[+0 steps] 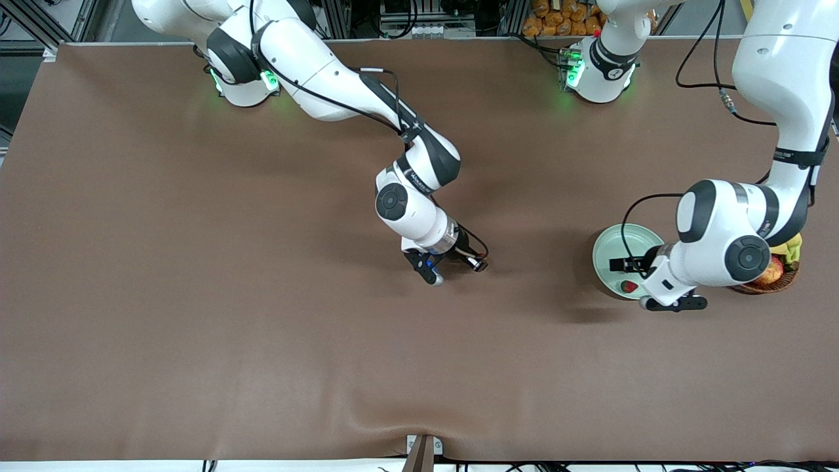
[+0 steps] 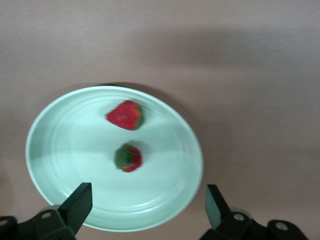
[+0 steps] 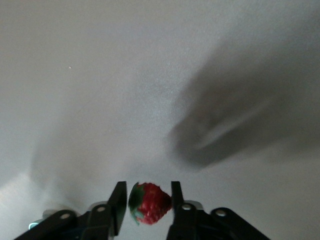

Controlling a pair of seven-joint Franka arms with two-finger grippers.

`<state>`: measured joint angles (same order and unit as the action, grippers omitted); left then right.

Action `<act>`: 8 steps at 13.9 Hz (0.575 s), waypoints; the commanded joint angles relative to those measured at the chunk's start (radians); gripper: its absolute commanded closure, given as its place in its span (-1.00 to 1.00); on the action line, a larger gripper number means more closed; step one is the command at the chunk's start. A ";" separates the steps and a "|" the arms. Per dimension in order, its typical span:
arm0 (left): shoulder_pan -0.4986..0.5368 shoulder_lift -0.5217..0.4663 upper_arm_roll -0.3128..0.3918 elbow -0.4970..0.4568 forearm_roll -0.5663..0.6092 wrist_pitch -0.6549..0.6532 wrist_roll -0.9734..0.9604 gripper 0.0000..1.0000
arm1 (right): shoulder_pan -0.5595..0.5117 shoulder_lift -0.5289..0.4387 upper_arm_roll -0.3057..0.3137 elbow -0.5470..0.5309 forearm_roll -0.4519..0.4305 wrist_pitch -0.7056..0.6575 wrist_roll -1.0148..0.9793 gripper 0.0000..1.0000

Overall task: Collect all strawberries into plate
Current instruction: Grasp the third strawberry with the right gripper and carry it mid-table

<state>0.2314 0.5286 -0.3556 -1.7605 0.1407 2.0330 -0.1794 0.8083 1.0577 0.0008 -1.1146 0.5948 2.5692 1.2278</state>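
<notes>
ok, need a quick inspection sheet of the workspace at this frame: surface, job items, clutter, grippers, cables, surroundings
Surface: brown table cover, rippled at the edge nearest the front camera.
Job's things: plate holds two strawberries; a third strawberry sits between the right gripper's fingers.
Clutter: wicker basket of fruit beside the plate, at the left arm's end.
Grippers: left gripper open over the plate; right gripper mid-table around the berry, firm hold not clear.
Cables: black leads along both arms.
Surroundings: frame rails and orange items past the table's edge by the bases.
</notes>
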 commanded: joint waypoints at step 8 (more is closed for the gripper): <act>-0.055 -0.013 -0.062 0.015 -0.067 -0.010 -0.150 -1.00 | -0.092 -0.100 -0.079 0.004 -0.078 -0.263 -0.005 -1.00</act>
<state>0.2112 0.5171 -0.4102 -1.7546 0.0901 2.0300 -0.2645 0.7746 1.0170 -0.0719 -1.0937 0.5400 2.4033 1.2280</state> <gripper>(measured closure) 0.000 0.000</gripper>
